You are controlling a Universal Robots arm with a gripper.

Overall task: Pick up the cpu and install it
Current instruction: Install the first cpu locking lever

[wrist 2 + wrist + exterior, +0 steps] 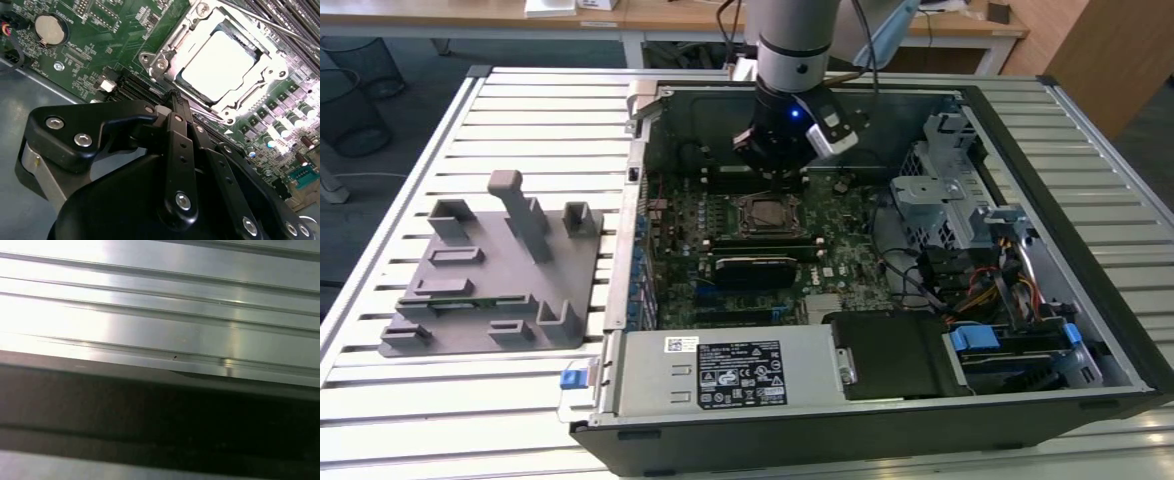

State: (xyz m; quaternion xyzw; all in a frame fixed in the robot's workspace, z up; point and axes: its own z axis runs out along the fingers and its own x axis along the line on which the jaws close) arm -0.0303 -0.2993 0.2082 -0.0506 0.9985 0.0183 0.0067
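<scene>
The cpu, a shiny silver square, lies flat inside the metal socket frame of the green motherboard, which sits in the open computer case. In the exterior view the cpu is in the middle of the board. My gripper hangs just above the board, a short way off the socket's edge. Its black fingers are shut together with nothing between them. In the exterior view the gripper is over the board's far part, just behind the socket.
A grey fixture block with posts stands on the ribbed metal table at the exterior view's left. Inside the case are a power supply, a black cover, a drive cage and coloured cables.
</scene>
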